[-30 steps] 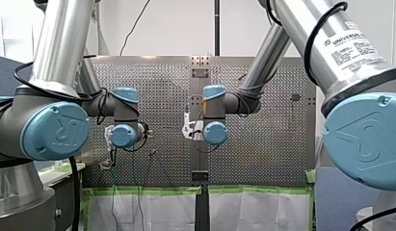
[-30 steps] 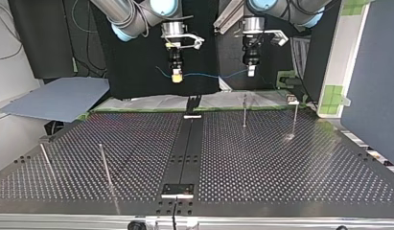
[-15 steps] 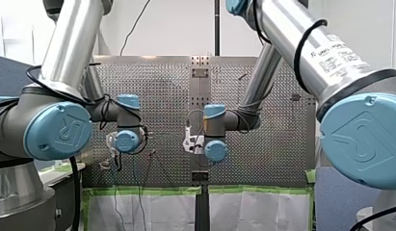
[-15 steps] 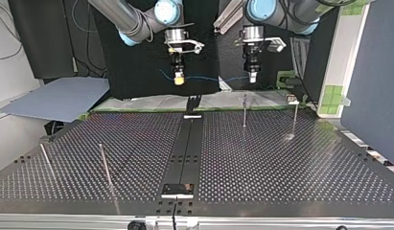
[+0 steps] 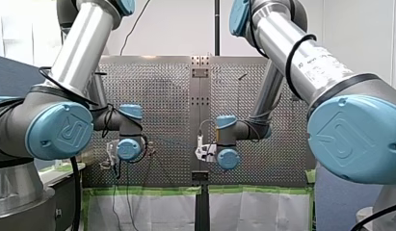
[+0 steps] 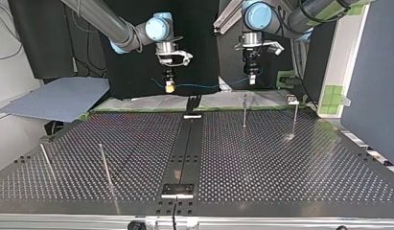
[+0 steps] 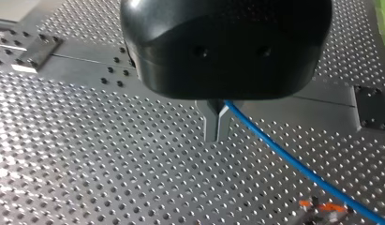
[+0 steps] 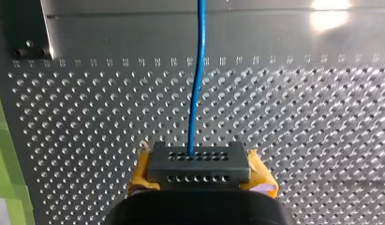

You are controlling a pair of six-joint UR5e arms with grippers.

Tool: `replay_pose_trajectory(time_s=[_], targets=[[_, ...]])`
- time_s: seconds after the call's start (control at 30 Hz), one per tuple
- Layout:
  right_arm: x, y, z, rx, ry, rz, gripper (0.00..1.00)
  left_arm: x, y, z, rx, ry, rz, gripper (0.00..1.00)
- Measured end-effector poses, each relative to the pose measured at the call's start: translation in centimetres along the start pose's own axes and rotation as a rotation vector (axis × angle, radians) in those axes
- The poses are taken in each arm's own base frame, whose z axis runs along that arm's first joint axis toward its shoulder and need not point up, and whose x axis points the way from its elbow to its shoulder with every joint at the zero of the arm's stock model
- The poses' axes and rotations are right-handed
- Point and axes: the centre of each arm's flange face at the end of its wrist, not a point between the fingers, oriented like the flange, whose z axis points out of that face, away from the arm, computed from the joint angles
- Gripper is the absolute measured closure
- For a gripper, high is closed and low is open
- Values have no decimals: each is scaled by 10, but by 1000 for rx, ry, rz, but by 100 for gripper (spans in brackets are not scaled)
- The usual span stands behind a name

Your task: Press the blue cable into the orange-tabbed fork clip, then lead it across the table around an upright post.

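Perforated table [image 6: 281, 163] under both arms. Blue cable [image 6: 204, 86] strung in air at 12 o'clock of top view, between left gripper [image 6: 252, 80], clenched on it, and right gripper [image 6: 169, 88], yellow pads pinching it.

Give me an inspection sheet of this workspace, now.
Surface: perforated table, dark centre strip.
Job's things: blue cable held in the air between both grippers; orange-tabbed clip on the table, blurred; four upright posts.
Clutter: nothing seen.
Grippers: left gripper and right gripper, jaws shut on the blue cable.
Cables: black arm cables.
Surroundings: grey board, green tape.
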Motion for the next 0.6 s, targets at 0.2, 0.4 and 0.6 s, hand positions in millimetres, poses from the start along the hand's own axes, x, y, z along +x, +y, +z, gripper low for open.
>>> replay_pose_trajectory(time_s=[0.2, 0.4, 0.6], targets=[[-1, 10, 6, 14, -1, 3, 100, 12, 0, 15, 0, 13, 9, 100], [-11, 11, 7, 22, -7, 2, 100, 29, -1, 20, 23, 71, 40, 100], [-33, 9, 10, 27, -25, -1, 100, 52, 6, 17, 14, 144, 62, 100]])
